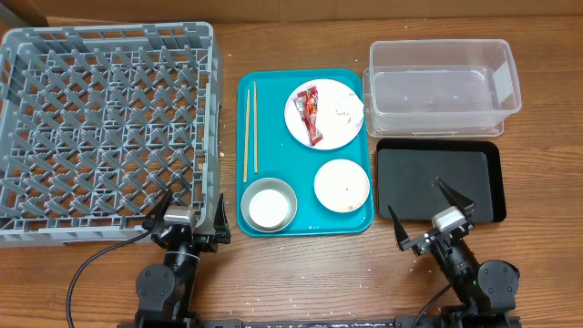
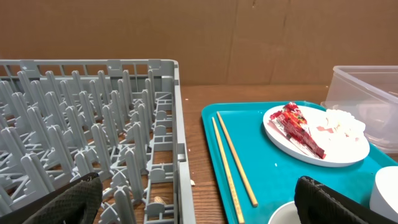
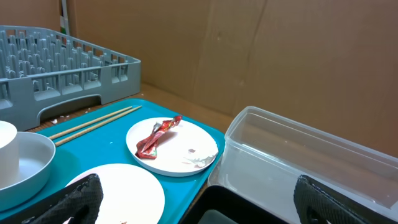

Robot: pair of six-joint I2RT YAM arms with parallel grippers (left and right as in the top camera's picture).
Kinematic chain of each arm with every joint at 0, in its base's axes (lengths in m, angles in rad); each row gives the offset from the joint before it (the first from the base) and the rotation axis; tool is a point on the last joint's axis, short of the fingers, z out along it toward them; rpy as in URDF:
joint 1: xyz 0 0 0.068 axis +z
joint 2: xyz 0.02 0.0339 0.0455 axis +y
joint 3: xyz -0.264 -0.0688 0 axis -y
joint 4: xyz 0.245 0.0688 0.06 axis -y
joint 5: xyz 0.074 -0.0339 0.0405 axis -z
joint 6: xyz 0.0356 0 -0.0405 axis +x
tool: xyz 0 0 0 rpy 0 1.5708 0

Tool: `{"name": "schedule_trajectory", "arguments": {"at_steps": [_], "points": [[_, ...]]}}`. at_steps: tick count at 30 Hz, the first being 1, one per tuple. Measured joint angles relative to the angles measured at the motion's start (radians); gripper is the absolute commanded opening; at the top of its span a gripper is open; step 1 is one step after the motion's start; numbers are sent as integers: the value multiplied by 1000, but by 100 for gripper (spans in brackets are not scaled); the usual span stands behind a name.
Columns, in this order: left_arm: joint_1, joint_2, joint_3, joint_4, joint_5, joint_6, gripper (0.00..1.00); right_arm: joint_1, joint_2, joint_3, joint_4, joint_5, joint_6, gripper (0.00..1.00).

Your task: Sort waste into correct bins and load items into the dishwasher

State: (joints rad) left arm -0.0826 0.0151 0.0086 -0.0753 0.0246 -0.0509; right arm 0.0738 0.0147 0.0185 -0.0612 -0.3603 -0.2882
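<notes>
Left gripper: fingers spread wide, nothing held; at 7 o'clock on the table, by the dish rack's near right corner.
Right gripper: fingers spread wide, nothing held; at 5 o'clock, over the black tray's near edge.
Red snack wrapper: lying on the large plate, at the 1 o'clock corner of the teal tray.
Chopsticks: paired, on the teal tray's 9 o'clock side.
Clear tub: at 2 o'clock, just beyond the black tray.
</notes>
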Motion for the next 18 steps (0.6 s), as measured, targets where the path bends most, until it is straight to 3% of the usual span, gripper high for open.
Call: {"name": "schedule_trajectory", "arguments": {"at_steps": [18], "points": [[0, 0, 0, 0, 0, 0, 100, 0, 0, 0, 0, 64, 0, 100]]}}
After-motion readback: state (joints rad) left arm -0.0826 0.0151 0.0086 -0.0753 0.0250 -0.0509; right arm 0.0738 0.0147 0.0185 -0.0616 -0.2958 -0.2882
